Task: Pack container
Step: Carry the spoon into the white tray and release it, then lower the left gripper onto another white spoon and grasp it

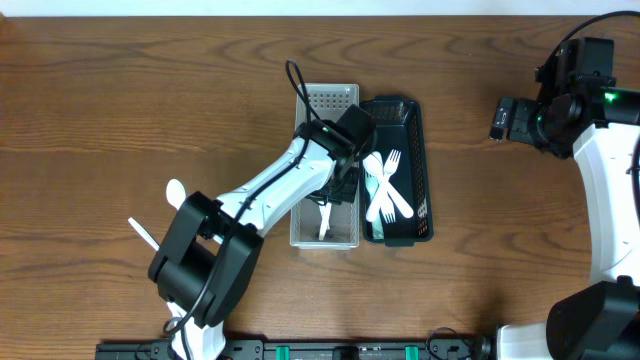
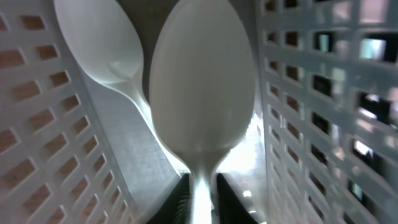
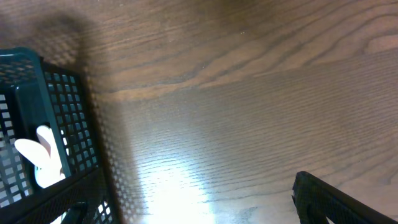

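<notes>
Your left arm (image 1: 265, 192) stretches forward and to the right from its base, with the wrist bent down so that the left gripper (image 2: 202, 200) points steeply downward. Its fingers (image 2: 184, 200) stand close together with only a narrow gap, and you cannot tell whether they press. Your right arm (image 1: 612, 190) reaches forward with its wrist turned leftward. The right gripper (image 1: 503, 118), beyond that wrist, hangs well above the table with its fingers (image 3: 326, 200) spread wide.
</notes>
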